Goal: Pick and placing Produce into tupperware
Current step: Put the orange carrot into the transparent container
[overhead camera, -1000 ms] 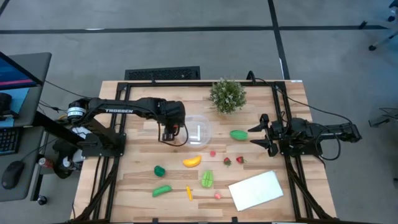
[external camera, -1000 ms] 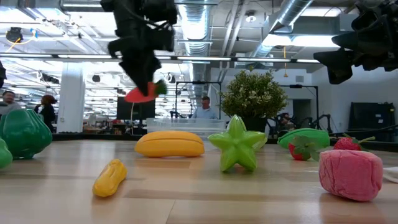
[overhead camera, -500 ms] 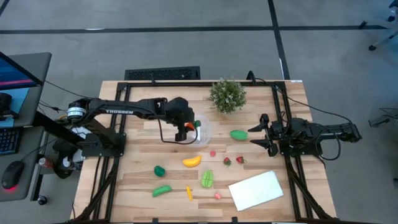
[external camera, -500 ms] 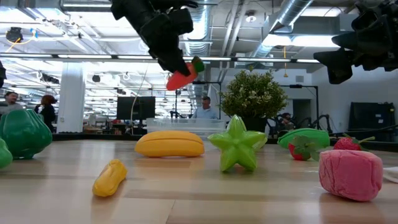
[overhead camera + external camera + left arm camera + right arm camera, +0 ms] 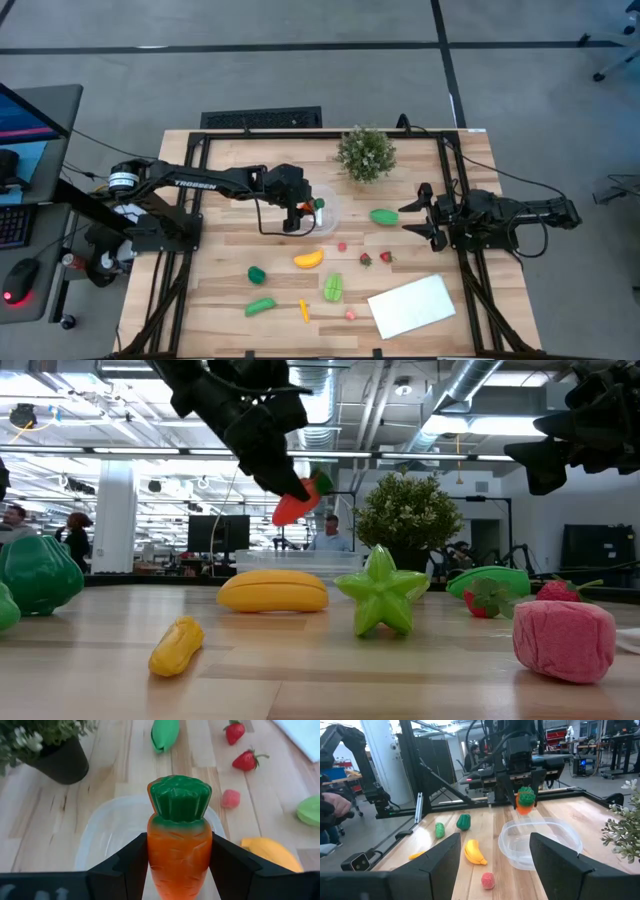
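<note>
**Carrot held over the clear container**

The wooden table [image 5: 225,250] carries everything, and the clear tupperware [image 5: 318,212] serves as the landmark. The largest thing near it is the white sheet [image 5: 411,305], which lies well away toward the front right corner of the table. The potted plant [image 5: 366,153] stands just behind the tupperware, toward the right.

The left arm reaches in from the left side, and the left gripper [image 5: 300,212] hangs above the tupperware's left rim, its fingers clamped on the orange body of a toy carrot [image 5: 179,837]. The carrot's green top points away from the wrist, over the container's hollow; in the low view the carrot [image 5: 298,501] is up in the air, clear of the table. The right gripper [image 5: 415,220] waits well to the right of the tupperware, past a green pod-shaped piece [image 5: 384,215], with its fingers apart and nothing between them.

The rest of the produce lies on the table in front of the tupperware. The yellow banana [image 5: 309,259] is nearest, with the green starfruit [image 5: 333,288] just beyond it. Two strawberries [image 5: 376,258] and a pink berry [image 5: 342,246] sit to the front right. A green pepper [image 5: 257,273], a green cucumber-like piece [image 5: 260,306], a small orange piece [image 5: 304,311] and another pink berry [image 5: 350,314] are farthest forward.
</note>
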{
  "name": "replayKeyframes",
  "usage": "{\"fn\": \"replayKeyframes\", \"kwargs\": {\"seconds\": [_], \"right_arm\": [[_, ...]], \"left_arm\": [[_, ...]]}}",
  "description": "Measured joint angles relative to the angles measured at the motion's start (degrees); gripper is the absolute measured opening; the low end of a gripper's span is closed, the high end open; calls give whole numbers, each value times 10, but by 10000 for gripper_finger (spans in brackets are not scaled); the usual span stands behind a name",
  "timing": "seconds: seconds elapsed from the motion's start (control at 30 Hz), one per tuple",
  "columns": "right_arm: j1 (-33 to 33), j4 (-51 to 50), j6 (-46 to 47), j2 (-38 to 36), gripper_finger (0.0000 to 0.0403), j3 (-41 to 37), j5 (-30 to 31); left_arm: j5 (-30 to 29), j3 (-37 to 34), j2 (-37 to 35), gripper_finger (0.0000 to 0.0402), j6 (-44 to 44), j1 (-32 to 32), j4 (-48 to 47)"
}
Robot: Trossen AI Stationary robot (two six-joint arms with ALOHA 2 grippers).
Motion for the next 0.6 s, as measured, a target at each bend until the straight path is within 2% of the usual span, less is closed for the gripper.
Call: {"fn": "replayKeyframes", "kwargs": {"seconds": [0.13,0.33,0.6], "right_arm": [[0,0,-4,0,232,0,0],[0,0,-4,0,232,0,0],[0,0,-5,0,232,0,0]], "left_arm": [[-9,-9,0,174,7,0,6],[-15,-15,39,174,20,0,55],[-38,-16,58,174,30,9,46]]}}
